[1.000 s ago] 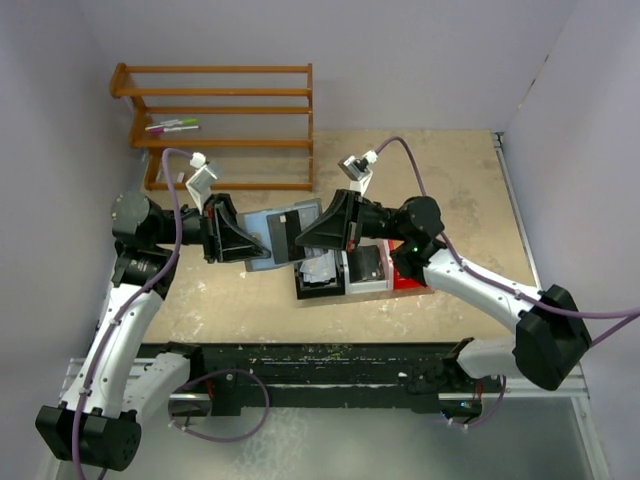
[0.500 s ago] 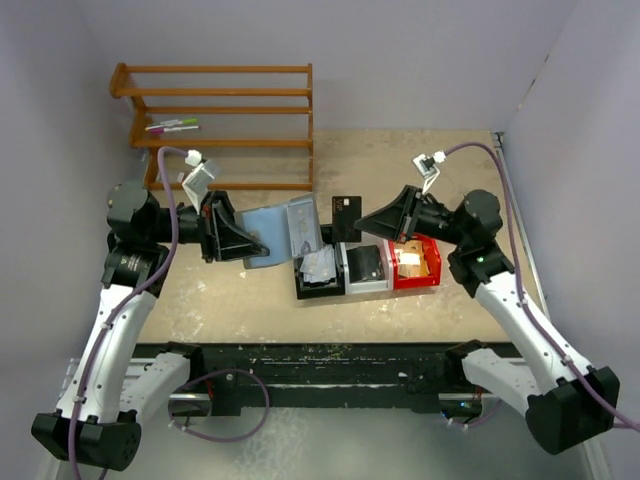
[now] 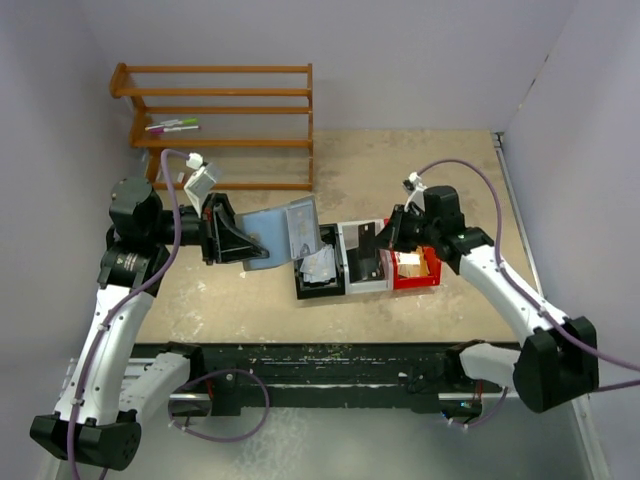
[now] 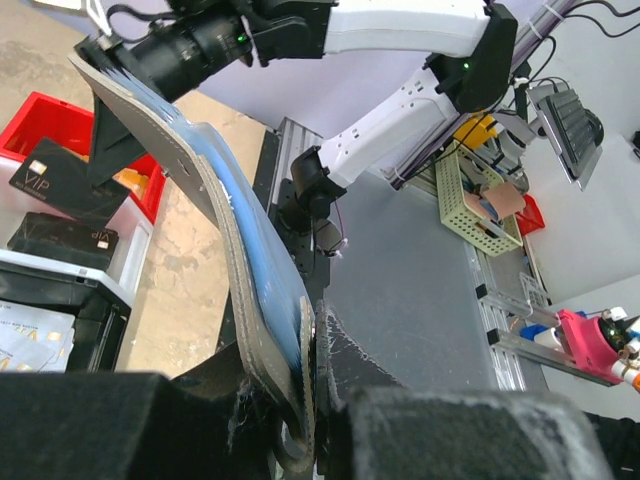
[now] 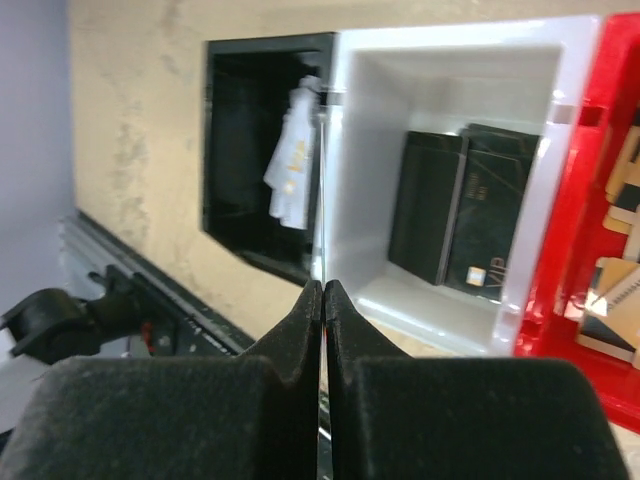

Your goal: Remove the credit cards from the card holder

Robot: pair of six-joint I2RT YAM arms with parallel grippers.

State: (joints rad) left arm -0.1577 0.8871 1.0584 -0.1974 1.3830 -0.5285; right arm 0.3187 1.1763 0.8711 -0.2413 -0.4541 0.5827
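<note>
Release is the step in hand — the right gripper [image 5: 322, 300], pinched tight on a black credit card [image 4: 60, 182], hangs over the white bin [image 5: 440, 62], where other black cards [image 5: 450, 210] lie. Best to dip inside the walls before parting the fingers. Left gripper [image 3: 242, 244] clamps the open card holder [image 3: 285, 232] aloft — left of that bin.

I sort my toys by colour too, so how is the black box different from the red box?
The black bin stands at the left end of the row, and the red bin at the right end. The black bin holds pale silvery cards, while the red bin holds tan-gold cards. Both are open-topped and stand next to the white bin between them.
</note>
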